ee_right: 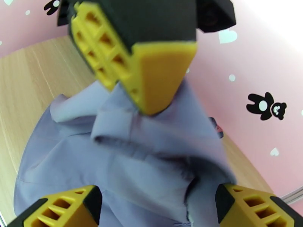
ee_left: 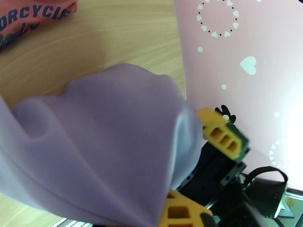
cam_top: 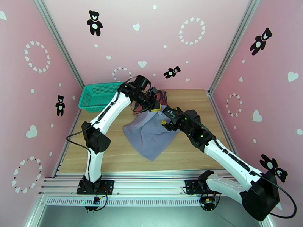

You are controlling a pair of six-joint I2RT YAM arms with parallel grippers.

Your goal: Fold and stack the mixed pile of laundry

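Note:
The grey-lavender shirt hangs from its top corner, its lower part spread on the table. My left gripper is shut on that raised corner; the right wrist view shows its yellow fingers pinching the shirt. Just right of it, my right gripper stands open. Its fingers are wide apart with cloth between them. In the left wrist view the shirt drapes over my own fingers, and the right gripper's fingers show beside it. The rust-red tank top lies behind, mostly hidden by the arms.
A teal mesh basket sits at the table's back left corner, against the pink wall. Pink walls close in three sides. Bare wood lies to the front and right of the shirt.

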